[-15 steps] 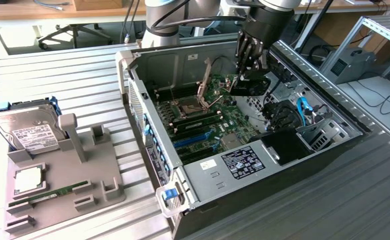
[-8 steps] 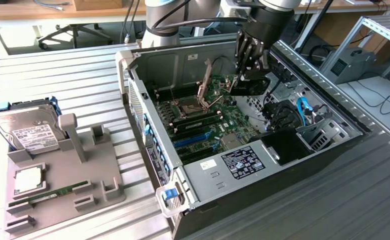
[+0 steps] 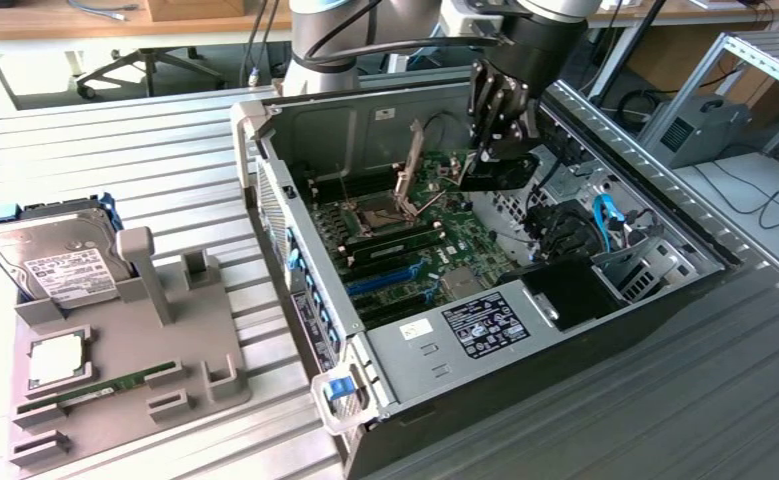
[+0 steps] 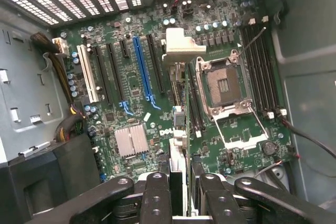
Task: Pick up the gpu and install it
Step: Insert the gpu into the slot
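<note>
The end effector [image 3: 501,150] hung inside the open computer case [image 3: 403,350] in the upper centre of the exterior view, its fingers partly closed and clamped on the gpu [image 3: 503,172]. In the wrist view the card stood edge-on over the motherboard [image 4: 131,103], between the blue slot [image 4: 142,66] and the empty processor socket [image 4: 223,85]. A hard drive [image 3: 49,260] sat in the grey rack [image 3: 189,360] at the exterior view's left.

One gpu [image 3: 503,172], one hard drive [image 3: 56,258], one case [image 3: 563,400]
</note>
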